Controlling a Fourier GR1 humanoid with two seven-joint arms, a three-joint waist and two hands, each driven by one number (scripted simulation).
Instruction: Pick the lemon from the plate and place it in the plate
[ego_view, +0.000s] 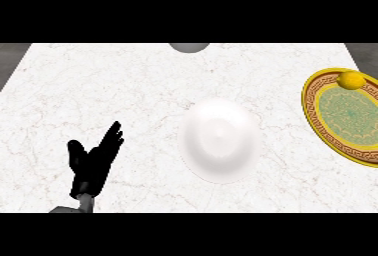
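Lemon (351, 79): it sat on the far rim of the gold-edged plate (308, 102), over at the counter's right side, touching the gold band.
Gold-edged plate: it had a green patterned middle and a gold border, and the view's right edge cut part of it off.
White plate (219, 140): plain, in the middle of the counter, near the gold-edged plate but not touching it, and well apart from the lemon.
Left hand (92, 162): black, at the lower left, resting wide with fingers straight and pointing up, thumb spread aside; it held nothing and was apart from both plates.
Right hand: from where I stood, it did not show.
Counter (111, 90): pale marble with faint veins.
Grey shape (189, 47): rounded, at the far edge, half cut off; I could not tell what it was.
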